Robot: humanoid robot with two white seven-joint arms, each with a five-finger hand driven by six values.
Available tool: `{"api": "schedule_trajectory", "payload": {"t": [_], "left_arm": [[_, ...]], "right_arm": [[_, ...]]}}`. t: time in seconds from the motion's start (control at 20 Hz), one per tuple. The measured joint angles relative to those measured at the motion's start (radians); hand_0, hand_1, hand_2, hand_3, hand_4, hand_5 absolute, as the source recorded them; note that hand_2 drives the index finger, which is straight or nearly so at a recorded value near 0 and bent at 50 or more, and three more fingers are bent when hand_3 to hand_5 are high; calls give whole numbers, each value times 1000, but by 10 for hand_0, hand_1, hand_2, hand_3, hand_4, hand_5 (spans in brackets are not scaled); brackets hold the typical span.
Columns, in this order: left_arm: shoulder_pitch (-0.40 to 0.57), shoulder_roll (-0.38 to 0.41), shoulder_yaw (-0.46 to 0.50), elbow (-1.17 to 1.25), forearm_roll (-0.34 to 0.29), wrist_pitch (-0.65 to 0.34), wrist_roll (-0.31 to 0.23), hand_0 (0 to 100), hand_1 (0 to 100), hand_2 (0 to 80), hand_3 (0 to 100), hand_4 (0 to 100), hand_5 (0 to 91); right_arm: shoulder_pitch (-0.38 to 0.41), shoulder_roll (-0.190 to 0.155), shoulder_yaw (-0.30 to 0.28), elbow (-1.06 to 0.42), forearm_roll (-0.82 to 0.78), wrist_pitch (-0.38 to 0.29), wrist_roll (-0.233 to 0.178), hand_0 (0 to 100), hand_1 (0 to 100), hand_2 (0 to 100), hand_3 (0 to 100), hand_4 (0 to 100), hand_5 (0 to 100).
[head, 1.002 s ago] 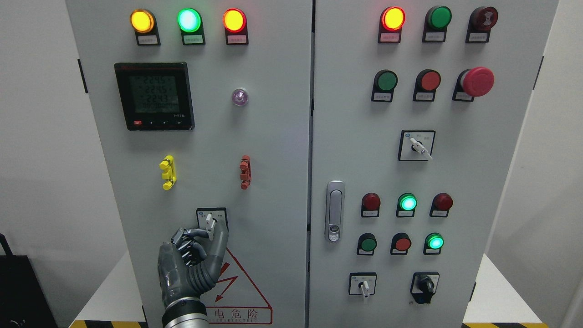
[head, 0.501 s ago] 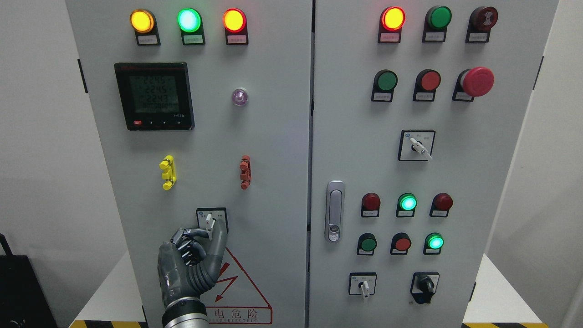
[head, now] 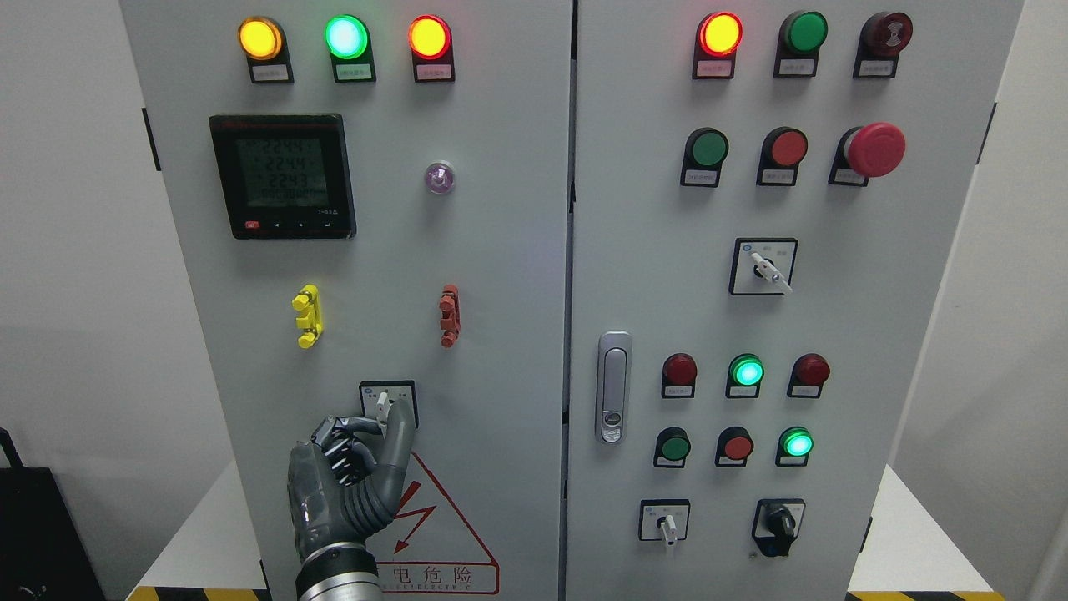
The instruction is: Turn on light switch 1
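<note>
Low on the grey steel cabinet door (head: 467, 275), the small white rotary switch lever in its black-framed plate (head: 383, 403) is pinched between the thumb and curled fingers (head: 399, 434) of the dark metallic left hand (head: 350, 476), evidently so it can be twisted on; no right hand is seen.

Plain pale walls (head: 75, 250) flank the scene; a white platform (head: 918, 534) edged with yellow-black hazard tape (head: 192, 593) sits below.
</note>
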Motion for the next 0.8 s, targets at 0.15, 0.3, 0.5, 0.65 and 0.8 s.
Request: {"api": "schedule_trajectory", "payload": {"t": [0.15, 0.3, 0.5, 0.65, 0.8], "left_arm": [[-1, 0, 1, 0, 0, 0, 0, 166, 495, 610, 1000, 1000, 877], [-2, 0, 1, 0, 0, -1, 0, 168, 495, 610, 1000, 1000, 877], [-2, 0, 1, 0, 0, -5, 0, 168, 500, 611, 1000, 1000, 877], [-3, 0, 1, 1, -1, 0, 0, 170, 505, 612, 1000, 1000, 877], [-3, 0, 1, 2, -2, 14, -2, 174, 516, 613, 1000, 1000, 877]], "right_arm": [[0, 0, 0, 0, 0, 0, 0, 0, 0, 0, 0, 0, 0], [0, 0, 0, 0, 0, 0, 0, 0, 0, 0, 0, 0, 0], [0, 0, 0, 0, 0, 0, 0, 0, 0, 0, 0, 0, 0], [0, 0, 0, 0, 0, 0, 0, 0, 0, 0, 0, 0, 0], [0, 0, 0, 0, 0, 0, 0, 0, 0, 0, 0, 0, 0]]}}
